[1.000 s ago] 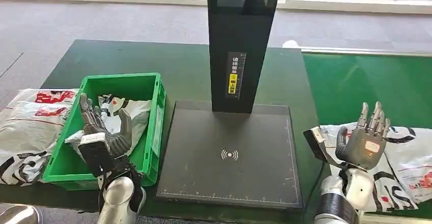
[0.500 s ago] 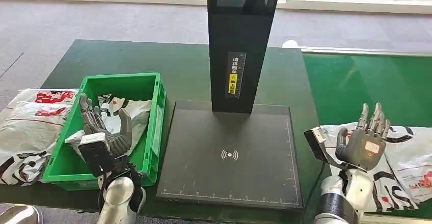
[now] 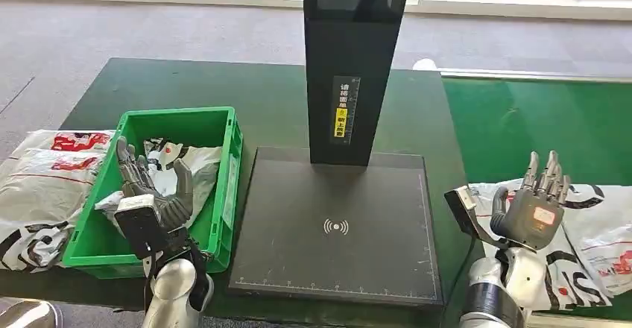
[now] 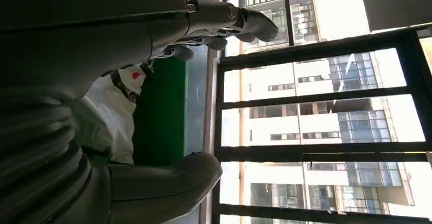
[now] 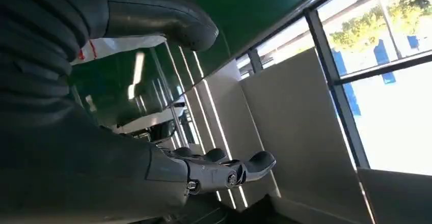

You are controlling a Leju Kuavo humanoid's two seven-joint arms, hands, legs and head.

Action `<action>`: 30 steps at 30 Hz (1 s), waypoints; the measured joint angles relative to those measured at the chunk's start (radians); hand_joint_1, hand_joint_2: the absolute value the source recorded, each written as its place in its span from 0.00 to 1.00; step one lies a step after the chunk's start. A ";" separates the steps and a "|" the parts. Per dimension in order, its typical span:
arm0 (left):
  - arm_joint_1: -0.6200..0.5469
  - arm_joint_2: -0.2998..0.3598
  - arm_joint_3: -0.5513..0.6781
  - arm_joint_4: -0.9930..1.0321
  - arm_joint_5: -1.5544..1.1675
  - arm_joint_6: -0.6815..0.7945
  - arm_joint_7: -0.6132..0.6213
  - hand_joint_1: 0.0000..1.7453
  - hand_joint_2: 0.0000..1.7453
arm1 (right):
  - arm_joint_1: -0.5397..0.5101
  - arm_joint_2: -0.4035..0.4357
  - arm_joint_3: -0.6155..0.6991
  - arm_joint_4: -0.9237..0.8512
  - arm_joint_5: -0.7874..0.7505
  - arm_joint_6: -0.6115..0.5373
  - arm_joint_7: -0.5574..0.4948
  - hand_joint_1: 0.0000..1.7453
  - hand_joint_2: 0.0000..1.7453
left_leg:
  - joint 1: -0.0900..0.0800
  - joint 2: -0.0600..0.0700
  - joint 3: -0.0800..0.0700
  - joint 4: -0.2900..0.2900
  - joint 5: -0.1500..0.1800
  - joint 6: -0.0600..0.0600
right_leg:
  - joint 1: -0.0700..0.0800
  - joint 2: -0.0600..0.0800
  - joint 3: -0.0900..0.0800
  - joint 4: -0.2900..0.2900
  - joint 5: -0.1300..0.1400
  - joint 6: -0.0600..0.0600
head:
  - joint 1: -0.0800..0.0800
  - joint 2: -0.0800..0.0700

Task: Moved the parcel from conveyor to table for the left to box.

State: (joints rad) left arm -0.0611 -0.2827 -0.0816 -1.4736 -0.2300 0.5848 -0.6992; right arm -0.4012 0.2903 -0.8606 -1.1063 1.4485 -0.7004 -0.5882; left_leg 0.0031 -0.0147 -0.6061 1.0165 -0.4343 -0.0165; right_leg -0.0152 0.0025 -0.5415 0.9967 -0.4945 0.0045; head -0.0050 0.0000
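Almost nothing has changed from a moment ago. The right hand (image 3: 531, 210) has sunk just a tiny bit and hangs over the parcel (image 3: 589, 231) on the green conveyor (image 3: 536, 123). Its fingers are spread wide and it holds nothing. The left hand (image 3: 153, 194) has not moved. It is raised over the green box (image 3: 227, 168), fingers apart, holding nothing too.

So the job looks like it is only starting. The parcel is on the conveyor, to the right of the bench (image 3: 223, 89). The right hand must go down and grab it next, I think.

The green box already has a white bag (image 3: 190, 160) in it. More white bags (image 3: 41, 186) lie outside, just left of the box. A black scanner plate (image 3: 335, 227) sits between the box and the conveyor.
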 measured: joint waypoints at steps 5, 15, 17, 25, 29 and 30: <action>0.001 0.000 0.000 0.000 0.000 0.000 0.000 0.00 1.00 | 0.000 0.000 0.000 0.001 0.000 0.000 0.000 0.00 1.00 | 0.000 0.000 0.000 0.000 0.000 0.000 | 0.000 0.000 0.000 0.000 0.000 0.000 | 0.000 0.000; 0.002 0.000 0.000 0.000 0.000 -0.002 0.000 0.00 1.00 | 0.000 0.000 -0.001 0.002 0.005 0.004 0.005 0.00 1.00 | 0.000 0.000 0.000 0.000 0.000 0.000 | 0.000 0.000 0.000 0.000 0.000 0.000 | 0.000 0.000; 0.005 0.000 0.000 0.000 -0.009 -0.024 0.000 0.00 1.00 | -0.001 -0.041 0.014 0.043 0.049 0.056 0.118 0.00 1.00 | 0.000 0.000 0.000 0.000 0.000 0.000 | 0.000 0.000 0.000 0.000 0.000 0.000 | 0.000 0.000; 0.030 0.000 0.000 -0.012 -0.052 -0.080 0.000 0.00 1.00 | -0.041 -0.266 0.148 0.571 0.057 0.035 1.072 0.00 1.00 | -0.001 -0.006 -0.001 0.001 0.000 0.002 | -0.001 -0.007 0.002 -0.001 -0.001 0.002 | 0.000 0.000; 0.030 0.000 0.000 -0.013 -0.053 -0.080 0.000 0.00 1.00 | -0.056 -0.298 0.167 0.655 0.057 0.033 0.915 0.00 1.00 | 0.000 -0.005 0.000 0.001 0.000 0.002 | 0.000 -0.006 0.002 -0.001 -0.001 0.002 | 0.000 0.000; 0.030 0.000 0.000 -0.013 -0.053 -0.080 0.000 0.00 1.00 | -0.058 -0.304 0.169 0.668 0.057 0.033 0.909 0.00 1.00 | 0.000 -0.005 0.000 0.001 0.000 0.002 | 0.000 -0.006 0.002 -0.001 -0.001 0.002 | 0.000 0.000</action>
State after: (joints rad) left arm -0.0309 -0.2827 -0.0816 -1.4862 -0.2831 0.5043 -0.6992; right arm -0.4595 -0.0137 -0.6912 -0.4383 1.5057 -0.6672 0.3204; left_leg 0.0032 -0.0201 -0.6064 1.0170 -0.4341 -0.0149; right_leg -0.0149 -0.0033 -0.5392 0.9962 -0.4954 0.0060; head -0.0046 0.0000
